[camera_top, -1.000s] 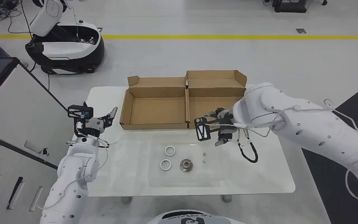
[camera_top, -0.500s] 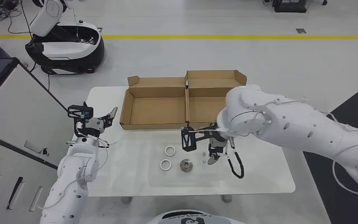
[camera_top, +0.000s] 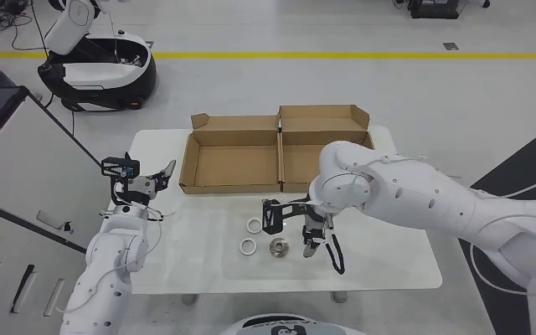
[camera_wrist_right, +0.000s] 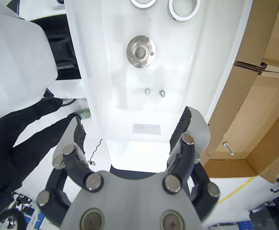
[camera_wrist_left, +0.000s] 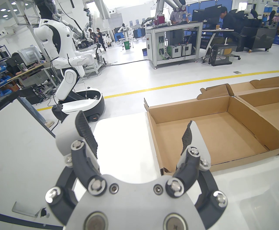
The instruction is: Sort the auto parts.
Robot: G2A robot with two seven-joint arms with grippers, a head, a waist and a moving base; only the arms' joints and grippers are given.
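Right tool (camera_wrist_right: 133, 117) now nearer flanged disc (camera_wrist_right: 141, 51)

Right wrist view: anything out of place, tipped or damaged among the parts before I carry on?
Nothing stands out. Two white rings, the metal disc and two small screws sit apart on the table. One bolt lies inside the cardboard box. The right claw hangs open above the table.

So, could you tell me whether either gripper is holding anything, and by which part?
Nothing is held: the left gripper and right gripper are both open and empty.
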